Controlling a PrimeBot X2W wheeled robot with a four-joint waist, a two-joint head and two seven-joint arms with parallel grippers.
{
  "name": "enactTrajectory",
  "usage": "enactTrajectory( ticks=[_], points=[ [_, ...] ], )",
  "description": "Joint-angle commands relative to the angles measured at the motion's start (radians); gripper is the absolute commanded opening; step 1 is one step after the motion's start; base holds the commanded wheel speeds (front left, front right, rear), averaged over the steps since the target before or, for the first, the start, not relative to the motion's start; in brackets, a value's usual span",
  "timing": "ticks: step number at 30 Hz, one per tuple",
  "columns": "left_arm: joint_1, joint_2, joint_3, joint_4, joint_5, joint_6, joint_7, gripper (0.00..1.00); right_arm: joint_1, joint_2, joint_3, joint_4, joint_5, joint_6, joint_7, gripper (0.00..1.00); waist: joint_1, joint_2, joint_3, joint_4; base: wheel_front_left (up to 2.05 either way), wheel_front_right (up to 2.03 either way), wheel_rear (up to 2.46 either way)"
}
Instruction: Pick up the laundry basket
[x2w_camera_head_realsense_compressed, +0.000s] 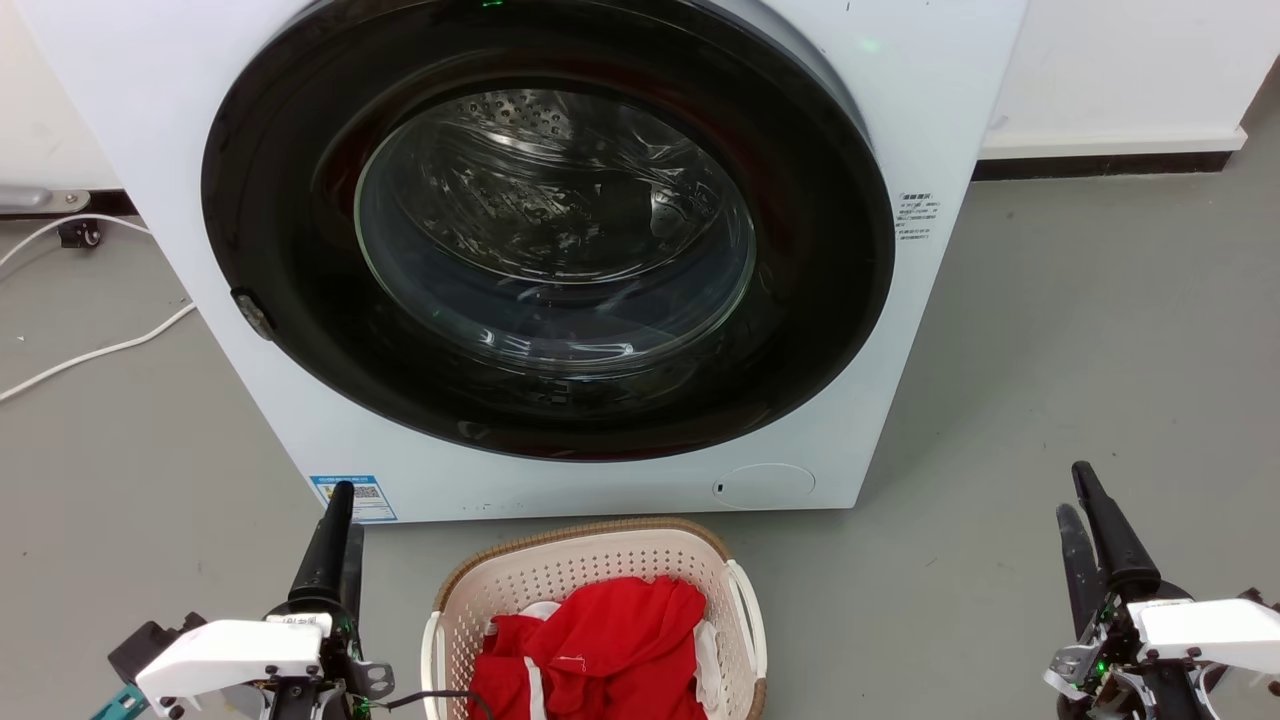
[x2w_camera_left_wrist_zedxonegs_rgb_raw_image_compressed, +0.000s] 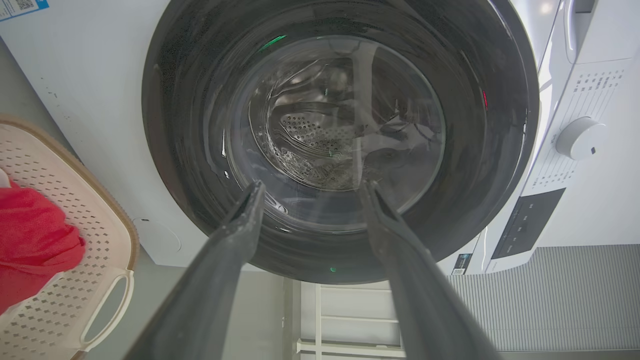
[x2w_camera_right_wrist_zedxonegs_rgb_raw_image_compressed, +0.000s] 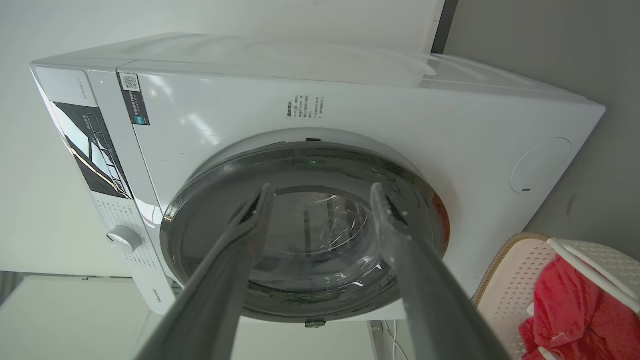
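The laundry basket (x2w_camera_head_realsense_compressed: 560, 572) stands on the floor just in front of the washing machine, cream-white and perforated, with a brown rim and white loop handles; red clothes (x2w_camera_head_realsense_compressed: 600, 640) fill it. My left gripper (x2w_camera_head_realsense_compressed: 347, 515) is left of the basket, apart from it, fingers pointing up. My right gripper (x2w_camera_head_realsense_compressed: 1073, 490) is far to the right over bare floor. The left wrist view has the left gripper (x2w_camera_left_wrist_zedxonegs_rgb_raw_image_compressed: 312, 186) open and empty, with the basket (x2w_camera_left_wrist_zedxonegs_rgb_raw_image_compressed: 75, 210) at its left edge. The right gripper (x2w_camera_right_wrist_zedxonegs_rgb_raw_image_compressed: 322, 187) is open and empty too, with the basket (x2w_camera_right_wrist_zedxonegs_rgb_raw_image_compressed: 515, 280) at lower right.
A white front-loading washing machine (x2w_camera_head_realsense_compressed: 180, 150) with its round dark door (x2w_camera_head_realsense_compressed: 550, 220) shut stands close behind the basket. A white cable (x2w_camera_head_realsense_compressed: 90, 350) runs over the grey floor at the left. A white wall with a dark skirting (x2w_camera_head_realsense_compressed: 1100, 165) is at the back right.
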Motion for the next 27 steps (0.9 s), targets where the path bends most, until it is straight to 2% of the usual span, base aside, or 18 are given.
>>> enactTrajectory(
  ticks=[1, 14, 27],
  points=[
    [-0.015, 0.004, 0.006, -0.029, 0.045, 0.002, -0.012, 1.00, -0.007, -0.002, -0.002, -0.035, -0.051, 0.000, -0.012, 1.00, 0.0000, 0.0000, 0.000, 0.000, 0.00, 0.00, 0.00],
    [0.000, 0.005, -0.031, -0.072, 0.339, 0.045, -0.070, 1.00, 0.022, -0.003, 0.030, -0.091, -0.424, 0.000, -0.070, 1.00, 0.0000, 0.0000, 0.004, 0.002, 0.00, 0.00, 0.00],
    [0.015, 0.005, -0.058, -0.102, 0.563, 0.073, -0.120, 1.00, 0.047, -0.004, 0.042, -0.133, -0.706, 0.000, -0.120, 1.00, 0.0000, 0.0000, 0.005, 0.004, 0.00, 0.00, 0.00]
  ],
)
